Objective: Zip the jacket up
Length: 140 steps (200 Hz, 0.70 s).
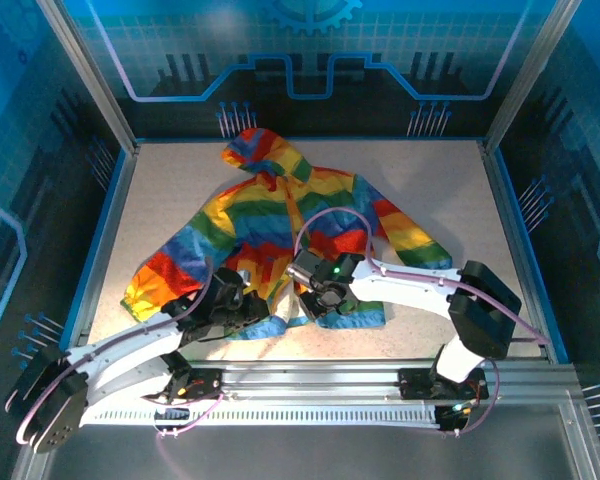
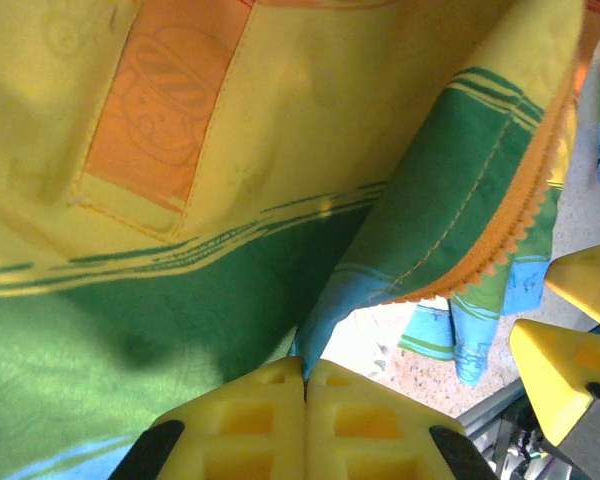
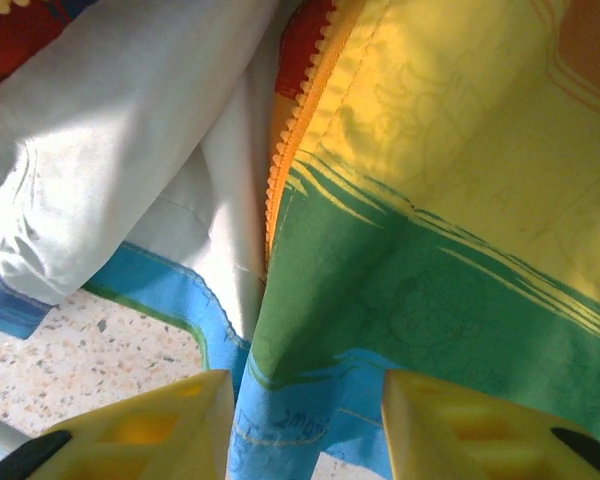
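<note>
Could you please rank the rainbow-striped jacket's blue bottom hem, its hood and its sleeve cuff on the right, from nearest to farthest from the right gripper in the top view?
1. The blue bottom hem, directly beside the right gripper.
2. The sleeve cuff, farther off to the right.
3. The hood, at the far end, slightly left.

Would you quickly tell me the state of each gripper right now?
Left gripper: shut on the jacket, at its hem.
Right gripper: open, straddling the hem.
</note>
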### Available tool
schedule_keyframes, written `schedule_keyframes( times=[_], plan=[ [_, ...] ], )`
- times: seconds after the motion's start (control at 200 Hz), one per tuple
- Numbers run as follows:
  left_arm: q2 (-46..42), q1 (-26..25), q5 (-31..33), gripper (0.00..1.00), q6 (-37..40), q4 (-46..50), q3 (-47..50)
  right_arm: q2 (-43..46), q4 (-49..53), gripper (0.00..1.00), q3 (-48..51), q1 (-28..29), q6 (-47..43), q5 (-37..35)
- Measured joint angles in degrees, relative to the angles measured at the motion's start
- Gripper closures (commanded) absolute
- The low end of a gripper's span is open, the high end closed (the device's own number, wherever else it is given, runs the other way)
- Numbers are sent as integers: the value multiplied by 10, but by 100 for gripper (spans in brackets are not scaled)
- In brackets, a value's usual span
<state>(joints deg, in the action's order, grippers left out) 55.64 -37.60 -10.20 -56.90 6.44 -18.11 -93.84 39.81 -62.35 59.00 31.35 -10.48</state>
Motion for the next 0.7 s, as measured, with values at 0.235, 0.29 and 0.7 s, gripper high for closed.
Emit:
schedule_keyframes(
  times=[0.235,0.29,0.7],
  plan=[
    [51,0,-6,100,2,-10,-1,-47,7,100,0,10,-10,-6],
    [57,0,-7,100,2,-17,-1,-39,8,100,-1,10,-12,-9],
    [145,0,-23,100,0,-88,-5,152,-36,100,17,-83,-29,162]
  ],
)
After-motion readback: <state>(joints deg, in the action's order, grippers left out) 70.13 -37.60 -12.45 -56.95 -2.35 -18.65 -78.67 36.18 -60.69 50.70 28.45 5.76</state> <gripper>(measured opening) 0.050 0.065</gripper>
